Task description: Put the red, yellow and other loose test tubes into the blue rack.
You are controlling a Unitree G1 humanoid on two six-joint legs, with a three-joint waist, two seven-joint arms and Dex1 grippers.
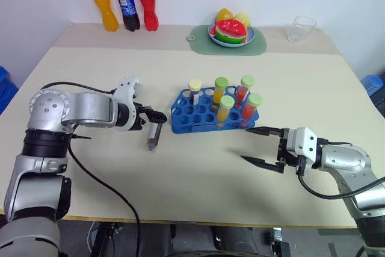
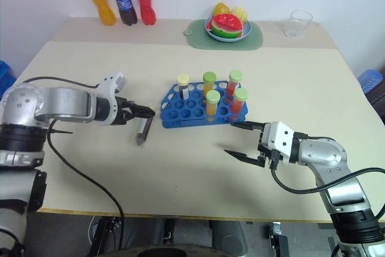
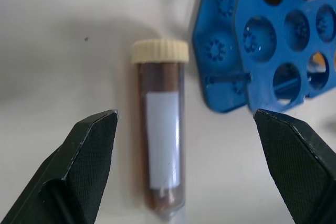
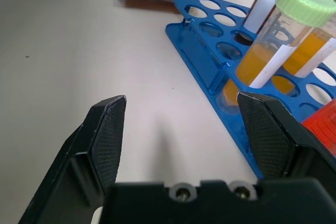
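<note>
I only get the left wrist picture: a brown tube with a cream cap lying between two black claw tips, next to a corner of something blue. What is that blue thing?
Observer: It is the blue rack, and five tubes already stand upright in it.
Operator: What colour are those?
Observer: Two hold yellow liquid and two red-orange, all with green caps; one has a cream cap like yours.
Operator: Is my brown tube the last one lying loose?
Observer: Yes, it is the one tube lying on the table, just off the rack's left end.
Operator: And the other arm?
Observer: The right claw hangs open and empty off the rack's right end.
</note>
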